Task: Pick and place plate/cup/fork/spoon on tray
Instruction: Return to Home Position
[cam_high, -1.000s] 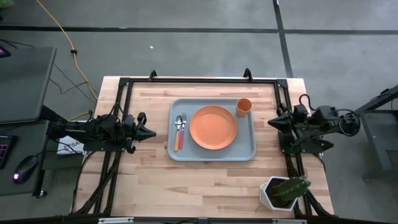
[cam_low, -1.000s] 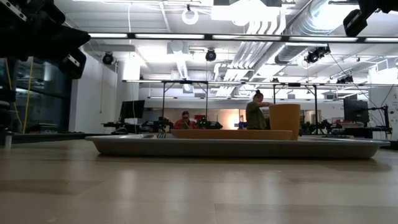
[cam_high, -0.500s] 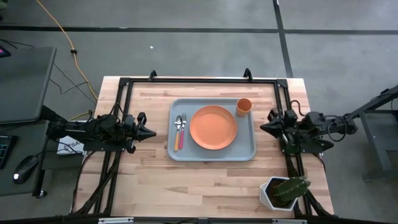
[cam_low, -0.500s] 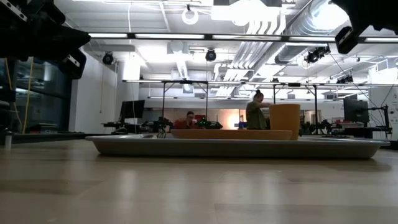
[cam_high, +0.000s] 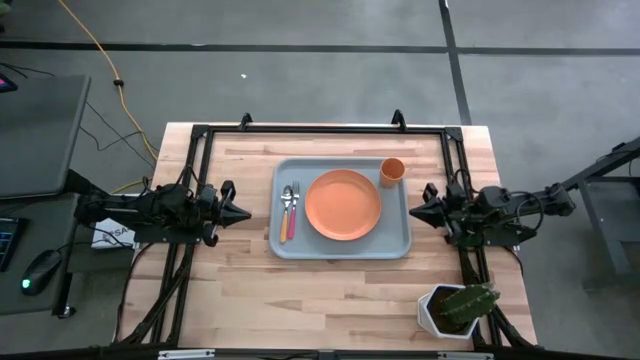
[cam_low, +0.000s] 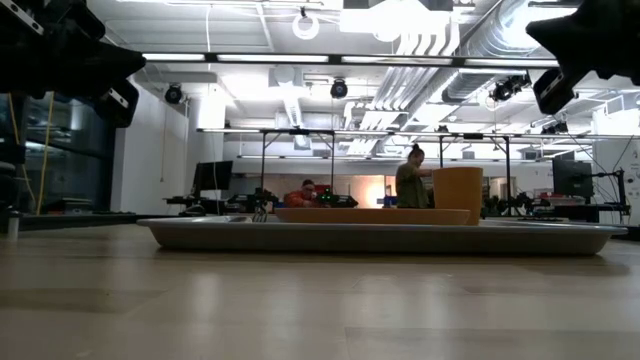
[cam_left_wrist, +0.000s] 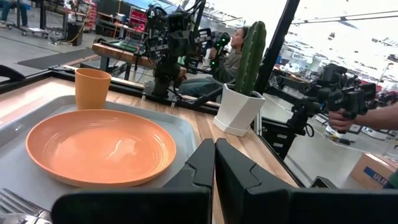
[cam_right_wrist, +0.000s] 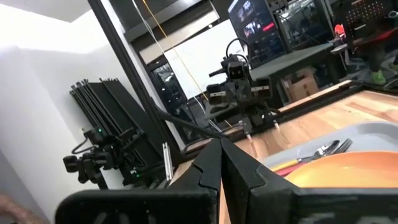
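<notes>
The grey-blue tray (cam_high: 400, 245) lies mid-table. On it rest the orange plate (cam_high: 343, 205) in the middle, the small orange cup (cam_high: 392, 171) upright at the far right corner, and the pink-handled fork (cam_high: 293, 210) and orange-handled spoon (cam_high: 285, 218) side by side at the left. My left gripper (cam_high: 246, 212) is shut and empty, left of the tray. My right gripper (cam_high: 413, 212) is shut and empty, just right of the tray. The plate (cam_left_wrist: 99, 146) and cup (cam_left_wrist: 92, 88) also show in the left wrist view.
A white pot with a green cactus (cam_high: 455, 309) stands at the table's near right corner. A black frame (cam_high: 320, 130) runs along the table's far and side edges. Bare wood lies near of the tray. People show in the room beyond (cam_low: 410, 185).
My right gripper has moved toward the table's left edge, nearer the tray's right rim, staying shut. Nothing on the tray has moved.
</notes>
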